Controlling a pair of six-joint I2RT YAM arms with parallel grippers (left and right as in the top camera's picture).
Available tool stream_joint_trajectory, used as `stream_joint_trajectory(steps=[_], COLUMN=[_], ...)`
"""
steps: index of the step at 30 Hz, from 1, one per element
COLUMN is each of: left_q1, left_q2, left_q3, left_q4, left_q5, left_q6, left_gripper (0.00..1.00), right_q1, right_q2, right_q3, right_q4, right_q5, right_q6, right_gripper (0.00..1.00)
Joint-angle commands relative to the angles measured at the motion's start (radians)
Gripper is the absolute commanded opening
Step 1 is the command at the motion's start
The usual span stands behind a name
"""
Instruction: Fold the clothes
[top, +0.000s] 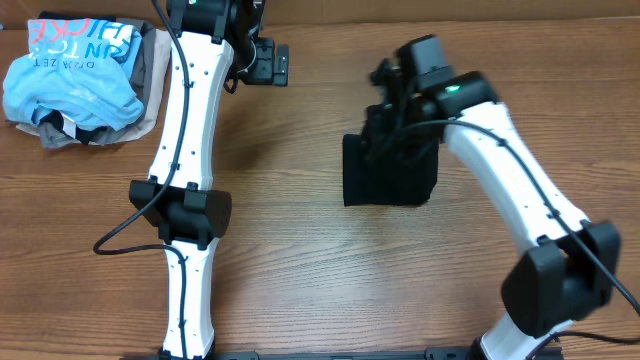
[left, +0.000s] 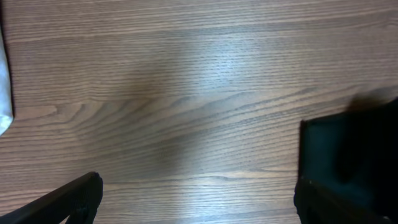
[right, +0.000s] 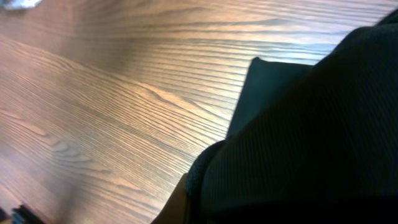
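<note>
The black shirt (top: 390, 172) lies folded into a small block at the table's middle. It also shows at the right edge of the left wrist view (left: 351, 155) and fills the right of the right wrist view (right: 311, 137). My right gripper (top: 388, 118) is at the shirt's far edge. Raised black fabric bunches over its jaws and hides the fingers, so it looks shut on the shirt. My left gripper (top: 268, 62) (left: 199, 205) is open and empty, over bare wood at the back, left of the shirt.
A pile of other clothes sits at the back left corner: a light blue shirt with lettering (top: 70, 75) on top of beige and grey garments (top: 152, 62). A pale cloth edge (left: 5, 81) shows at the left of the left wrist view.
</note>
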Motion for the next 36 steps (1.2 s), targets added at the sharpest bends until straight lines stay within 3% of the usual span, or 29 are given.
stream_joint_trajectory(steps=[1, 9, 12, 14, 15, 21, 29, 36], left_q1=[0.024, 0.056, 0.063, 0.069, 0.070, 0.079, 0.078, 0.082], left_q2=[-0.017, -0.017, -0.017, -0.016, -0.016, -0.009, -0.004, -0.004], left_q3=[0.013, 0.013, 0.013, 0.013, 0.013, 0.013, 0.005, 0.005], left_q4=[0.006, 0.021, 0.029, 0.037, 0.039, 0.044, 0.047, 0.049], left_q5=[-0.010, -0.010, -0.010, -0.010, -0.010, -0.010, -0.010, -0.010], left_q6=[0.023, 0.023, 0.023, 0.023, 0.023, 0.023, 0.024, 0.024], left_gripper=[1.00, 1.00, 1.00, 1.00, 1.00, 1.00, 1.00, 1.00], right_q1=[0.057, 0.177, 0.211, 0.225, 0.226, 0.201, 0.101, 0.054], right_q2=[0.079, 0.191, 0.193, 0.191, 0.190, 0.125, 0.003, 0.008], right_q3=[-0.013, -0.013, -0.013, -0.008, -0.002, 0.088, 0.179, 0.156], right_q4=[0.024, 0.055, 0.068, 0.072, 0.068, 0.003, -0.092, -0.102], right_q5=[0.031, -0.023, -0.030, -0.047, -0.060, -0.125, 0.023, 0.044], right_q6=[0.032, 0.049, 0.048, 0.048, 0.048, 0.044, 0.045, 0.040], right_gripper=[0.04, 0.07, 0.36, 0.50, 0.53, 0.57, 0.70, 0.71])
